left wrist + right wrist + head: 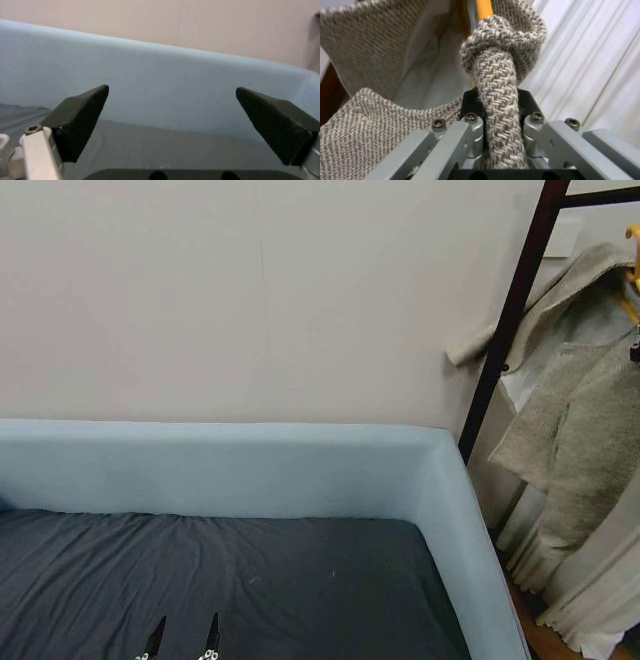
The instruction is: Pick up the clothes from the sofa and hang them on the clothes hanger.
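Right claw (498, 108) was clamped tight on a thick, rope-like rolled fold of the grey knit cardigan (365, 45). Black pads (470, 105) pressed the fold from both sides, no gap between pad and fabric. The fold ran straight out of the jaws and looped over the yellow hanger (483, 8) just past the pads, so the wrist was aimed up along the fold at the hanger. The garment's white lining (435, 67) sat beside the fold, with a pale curtain (590, 56) behind. From the head camera the cardigan hung at the far right from the right claw, by the dark rack (500, 340), one sleeve draped across the slanted upright, the body hanging down in front of the curtain, well clear of the sofa (250, 465). Left claw (172, 108) was spread wide, both ribbed fingers (82, 116) far apart and holding nothing. That arm sat low, with only its two fingertips poking in at the bottom edge of the head view. It hovered over the dark seat cover (250, 580), left of centre, pointed at the light blue backrest. The tips weren't touching the cover. The sofa's backrest stood against the plain wall (250, 290), and its right armrest ended just beside the foot of the rack.
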Motion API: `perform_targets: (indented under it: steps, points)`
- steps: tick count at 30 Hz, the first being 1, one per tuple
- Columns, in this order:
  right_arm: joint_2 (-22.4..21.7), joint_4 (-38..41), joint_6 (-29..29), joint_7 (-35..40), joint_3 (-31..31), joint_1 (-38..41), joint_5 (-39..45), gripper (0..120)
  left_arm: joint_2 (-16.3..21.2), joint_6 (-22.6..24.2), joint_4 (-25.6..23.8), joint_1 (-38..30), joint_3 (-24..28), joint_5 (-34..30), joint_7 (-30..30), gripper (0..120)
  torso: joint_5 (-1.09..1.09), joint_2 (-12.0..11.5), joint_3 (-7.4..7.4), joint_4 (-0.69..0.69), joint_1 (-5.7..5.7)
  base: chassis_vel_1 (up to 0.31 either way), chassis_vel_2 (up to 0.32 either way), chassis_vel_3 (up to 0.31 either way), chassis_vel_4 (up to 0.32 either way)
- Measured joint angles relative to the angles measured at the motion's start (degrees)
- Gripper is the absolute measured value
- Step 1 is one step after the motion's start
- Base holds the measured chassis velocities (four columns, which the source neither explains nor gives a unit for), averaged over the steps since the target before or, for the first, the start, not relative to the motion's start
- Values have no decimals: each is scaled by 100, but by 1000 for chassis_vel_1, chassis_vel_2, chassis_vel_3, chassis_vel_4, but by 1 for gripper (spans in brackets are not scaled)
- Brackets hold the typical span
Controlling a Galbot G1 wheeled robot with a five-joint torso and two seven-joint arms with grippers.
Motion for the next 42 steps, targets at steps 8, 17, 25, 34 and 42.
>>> perform_targets:
  steps: [8, 17, 25, 34, 42]
  points:
    - [88, 51, -163, 19, -627, 616, 66, 9, 0, 0, 0, 0, 0, 0, 0, 100, 1, 0, 0, 0, 0, 0, 0, 0, 0]
    - [232, 169, -1256, 470, -1322, 1761, 1263, 9, 0, 0, 0, -1, 0, 0, 0, 100, -2, 0, 0, 0, 0, 0, 0, 0, 0]
    - [459, 174, -1798, 1078, -1715, 2477, 2105, 9, 0, 0, 0, -1, 0, 0, 0, 100, 0, 0, 1, -1, 0, 0, 0, 0, 0]
    - [929, 10, -2259, 2468, -1894, 3007, 3427, 9, 0, 0, 0, -1, 0, 0, 0, 100, -1, 1, 1, 2, 0, 0, 0, 0, 0]
    - [1030, -241, -2257, 2954, -1937, 2961, 3503, 9, 0, 0, 0, -1, 1, 0, 0, 100, -1, 1, 0, -2, 0, 0, 0, 0, 0]
